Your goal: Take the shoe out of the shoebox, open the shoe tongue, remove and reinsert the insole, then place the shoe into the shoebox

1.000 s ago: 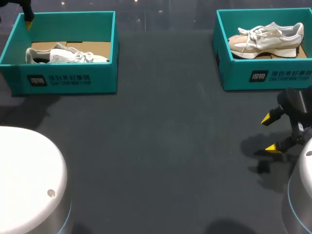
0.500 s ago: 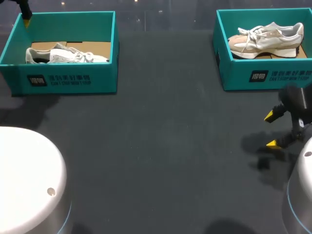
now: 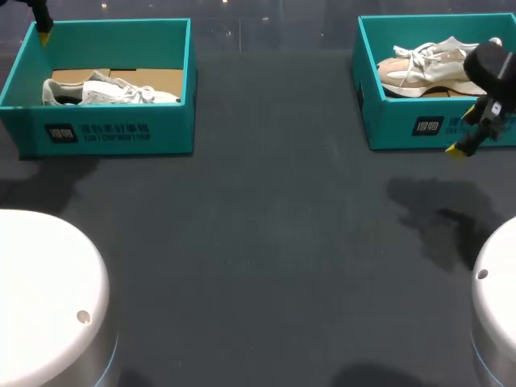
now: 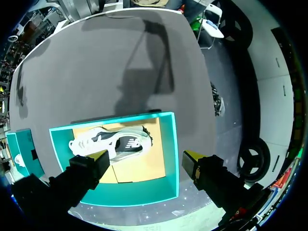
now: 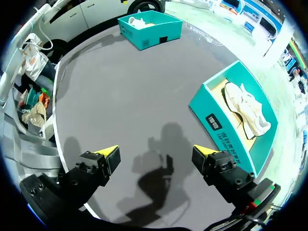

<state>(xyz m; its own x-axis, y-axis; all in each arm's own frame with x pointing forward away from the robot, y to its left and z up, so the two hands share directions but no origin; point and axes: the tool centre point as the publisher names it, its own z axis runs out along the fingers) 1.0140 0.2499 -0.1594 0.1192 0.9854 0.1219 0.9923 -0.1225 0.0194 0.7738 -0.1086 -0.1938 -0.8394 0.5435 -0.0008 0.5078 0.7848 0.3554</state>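
Two teal shoeboxes stand at the table's far side. The left shoebox [image 3: 105, 133] holds a white and grey shoe [image 3: 109, 90]. The right shoebox [image 3: 403, 129] holds a white and pink shoe [image 3: 423, 66]. My left gripper [image 4: 147, 161] hangs open high above the left shoebox [image 4: 169, 159], with its shoe [image 4: 113, 143] below between the fingers; in the head view only one fingertip [image 3: 44, 28] shows at that box's far left corner. My right gripper [image 5: 156, 156] is open and empty above bare table, in front of the right shoebox [image 5: 219, 126] and its shoe [image 5: 245, 108]. In the head view the right gripper [image 3: 472, 133] overlaps that box's front wall.
The dark table [image 3: 274, 242] lies bare between and in front of the boxes. My arms' white bases [image 3: 48, 298] [image 3: 496, 306] fill the near corners. The right arm's shadow [image 3: 439, 214] falls on the table before the right box.
My right gripper has risen and moved from the near right of the table toward the front of the right shoebox, still open. The left gripper has hardly moved.
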